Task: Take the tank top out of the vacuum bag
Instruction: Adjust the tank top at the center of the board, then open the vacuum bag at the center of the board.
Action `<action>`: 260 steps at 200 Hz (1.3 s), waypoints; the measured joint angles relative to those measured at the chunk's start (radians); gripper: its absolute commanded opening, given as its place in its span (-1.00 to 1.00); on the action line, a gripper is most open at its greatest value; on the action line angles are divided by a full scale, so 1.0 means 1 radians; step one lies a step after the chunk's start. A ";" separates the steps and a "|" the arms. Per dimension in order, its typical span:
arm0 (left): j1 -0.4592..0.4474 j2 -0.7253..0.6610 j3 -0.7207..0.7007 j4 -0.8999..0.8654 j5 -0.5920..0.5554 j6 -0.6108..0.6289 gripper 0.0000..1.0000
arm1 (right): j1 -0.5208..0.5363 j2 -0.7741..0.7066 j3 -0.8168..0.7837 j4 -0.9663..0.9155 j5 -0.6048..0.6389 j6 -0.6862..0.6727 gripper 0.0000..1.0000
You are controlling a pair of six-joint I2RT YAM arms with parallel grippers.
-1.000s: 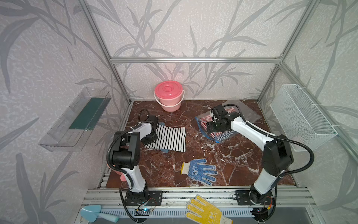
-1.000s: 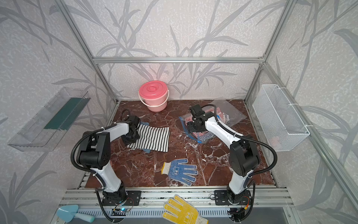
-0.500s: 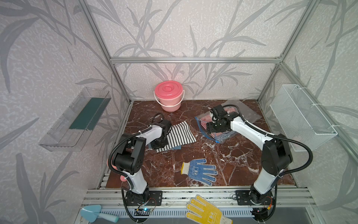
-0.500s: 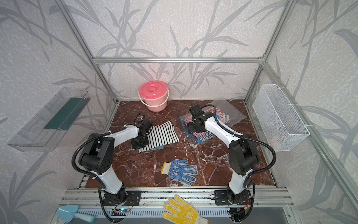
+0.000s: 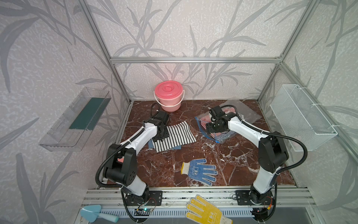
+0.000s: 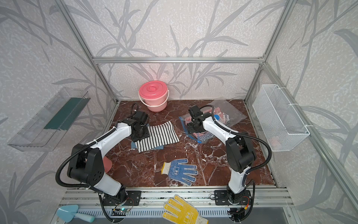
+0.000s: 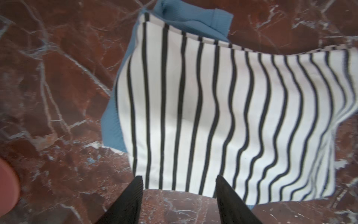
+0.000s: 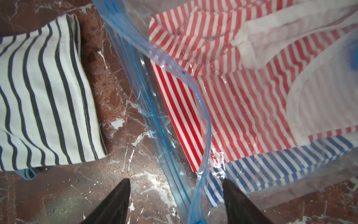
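**Vacuum bag** (image 5: 243, 111)
- Location: on the tabletop (image 5: 164, 172), about 1 o'clock from its centre in both top views.
- Form: clear and crumpled. The zip strip (image 8: 139, 91) is on the edge facing the centre and runs roughly 10 to 4 o'clock. The round blue valve cap (image 6: 217, 117) sits on top.

**Contents**
- A red-striped garment (image 8: 238, 100) lies over a blue-striped garment (image 8: 275, 161).
- Going by its curved, white-bound openings, the red-striped one is probably the tank top, though this is not certain.

**Outside the bag**
- A black-striped garment (image 5: 176, 135) lies flat at 10 o'clock on a plain blue garment (image 7: 186, 21).

**Right end effector** (image 8: 175, 180)
- Fingers are apart and hold nothing, poised over the zip strip.
- The bag's body runs from it toward 2 o'clock. This is the nearer arm.

**Left end effector** (image 7: 178, 178)
- Fingers are apart and empty, at the edge of the black-striped garment.
- The bag lies well apart from it, at 3 o'clock.

**Governing relation**
- The garment must leave across the strip's long axis, toward 8 o'clock, past the right end effector's fingers.

**Views compared**
- The right wrist view shows the mouth gaping, its upper lip curled back off the red stripes. The top views hide this under the arm.
- The top views alone show the bag's full lie and both arms together.
- The plain blue garment shows most clearly in the left wrist view.
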 measured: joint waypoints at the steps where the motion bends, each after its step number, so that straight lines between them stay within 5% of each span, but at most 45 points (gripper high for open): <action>1: -0.001 0.000 -0.001 0.006 0.004 0.000 0.25 | 0.000 0.001 0.000 0.002 0.002 -0.001 0.50; 53: -0.088 0.002 -0.032 0.236 0.123 -0.044 0.26 | 0.000 0.065 -0.002 0.077 0.074 -0.016 0.39; 127: -0.180 0.134 -0.011 0.417 0.169 -0.075 0.26 | 0.000 0.164 0.037 0.098 0.177 -0.031 -0.20; 164: -0.185 0.181 -0.011 0.514 0.192 -0.077 0.26 | -0.006 0.175 0.048 0.135 0.204 -0.022 -1.00; 260: -0.224 0.191 -0.030 0.711 0.222 -0.096 0.26 | -0.025 0.171 0.037 0.254 0.096 0.085 -1.00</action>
